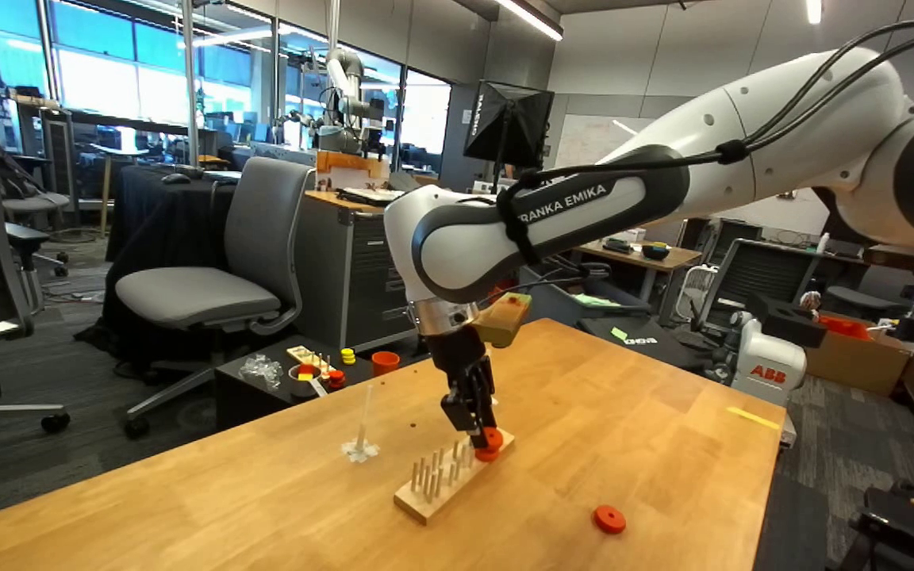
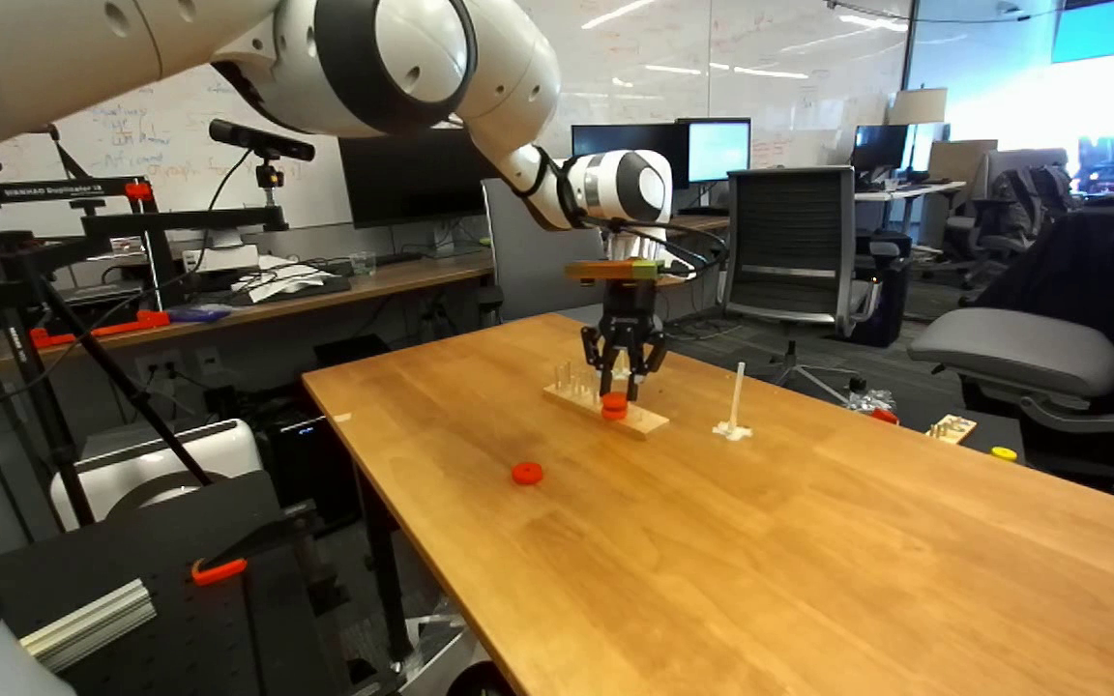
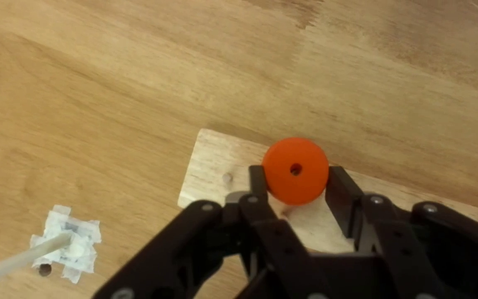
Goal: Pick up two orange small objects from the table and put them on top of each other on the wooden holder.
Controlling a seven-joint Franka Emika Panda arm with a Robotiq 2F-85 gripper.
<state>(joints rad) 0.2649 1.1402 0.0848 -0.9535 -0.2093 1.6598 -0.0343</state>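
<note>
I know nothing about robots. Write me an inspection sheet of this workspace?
Surface: light wooden table.
Job's things: upper orange disc held right above the lower orange disc on the wooden holder; whether the discs touch is unclear. Loose orange disc on the table.
Clutter: slim pale rod, base taped down; yellow strip.
Gripper: clamped on the upper orange disc.
Cables: black cables run along the arm.
Surroundings: grey chair, whiteboard.

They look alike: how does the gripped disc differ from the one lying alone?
The gripped disc is pinched between black fingers; the lone disc lies free. The gripped disc is above the wooden holder; the lone disc lies flat on the table. Both are round, orange-red.
</note>
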